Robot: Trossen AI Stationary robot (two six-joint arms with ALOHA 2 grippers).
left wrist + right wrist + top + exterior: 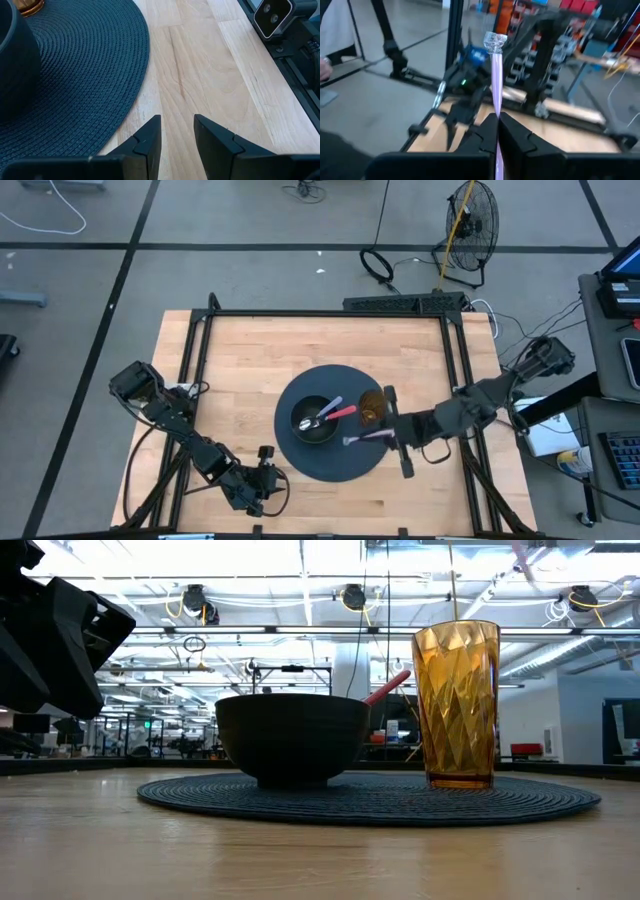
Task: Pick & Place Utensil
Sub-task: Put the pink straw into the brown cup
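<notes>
Your right gripper (392, 430) sits over the mat's (300, 460) right edge, fingers clamped on a purple utensil (366, 437). In the high view the utensil lies roughly level, long axis running left-right, its silvery head (349, 442) pointing left toward the bowl (314, 421). In the right wrist view it sticks straight out past the fingertips (489, 131), head (494, 41) farthest out.

The amber glass (372, 408) stands just beside the gripper, between it and the bowl. The bowl already holds a pink-handled spoon (333, 415), handle leaning out to the right.

The mat lies on a light wood table (250, 350) with a black frame; beyond it you get grey floor, a fan (468, 220) and cables.

Your left gripper (262, 480) waits at the near table edge, left of the mat, fingers narrowly apart, nothing between them.
</notes>
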